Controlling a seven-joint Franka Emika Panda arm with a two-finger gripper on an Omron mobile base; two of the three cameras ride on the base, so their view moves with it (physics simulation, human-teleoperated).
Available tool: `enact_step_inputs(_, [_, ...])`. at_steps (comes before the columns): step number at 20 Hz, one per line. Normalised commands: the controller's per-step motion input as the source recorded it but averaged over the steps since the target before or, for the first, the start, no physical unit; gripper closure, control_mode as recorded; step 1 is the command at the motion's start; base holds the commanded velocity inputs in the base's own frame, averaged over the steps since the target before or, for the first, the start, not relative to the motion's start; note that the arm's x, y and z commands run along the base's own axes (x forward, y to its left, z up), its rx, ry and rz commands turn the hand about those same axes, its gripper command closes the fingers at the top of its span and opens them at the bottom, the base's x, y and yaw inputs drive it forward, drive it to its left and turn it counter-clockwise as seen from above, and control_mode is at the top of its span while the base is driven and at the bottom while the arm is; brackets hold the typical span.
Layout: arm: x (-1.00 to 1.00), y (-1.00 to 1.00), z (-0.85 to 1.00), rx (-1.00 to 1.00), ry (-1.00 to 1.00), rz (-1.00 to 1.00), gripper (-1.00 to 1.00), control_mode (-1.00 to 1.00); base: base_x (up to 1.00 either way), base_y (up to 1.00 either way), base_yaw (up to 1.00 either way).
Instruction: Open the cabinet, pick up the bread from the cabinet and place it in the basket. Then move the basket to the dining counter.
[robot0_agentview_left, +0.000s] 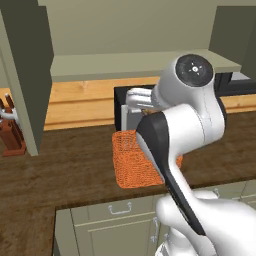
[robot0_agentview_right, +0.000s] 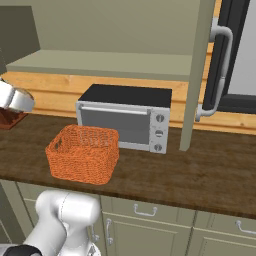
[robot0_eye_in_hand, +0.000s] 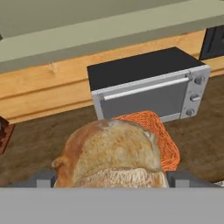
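Currently I'm mid-carry: tool (robot0_eye_in_hand: 112, 179) jaws spread wide, pinching the bread (robot0_eye_in_hand: 109, 155), cabinet (robot0_agentview_right: 195, 75) door open, basket (robot0_eye_in_hand: 164, 135) on the counter (robot0_eye_in_hand: 43, 131) just below and ahead of the tool, so next is lowering over it and releasing.

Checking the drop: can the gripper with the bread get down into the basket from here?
Probably yes. The gripper holds the bread above the basket, whose top is open; the toaster oven sits behind it.
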Motion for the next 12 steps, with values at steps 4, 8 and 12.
enact_step_inputs(4, [0.27, -0.04, -0.67, 0.03, 0.27, 0.00, 1.00, -1.00, 0.00, 0.00, 0.00])
enact_step_inputs(8, [0.30, -0.01, -1.00, -0.08, 0.25, 0.00, 1.00, -1.00, 0.00, 0.00, 0.00])
enact_step_inputs(12, [0.36, -0.01, -0.88, -0.10, 0.07, 0.00, 1.00, -1.00, 0.00, 0.00, 0.00])
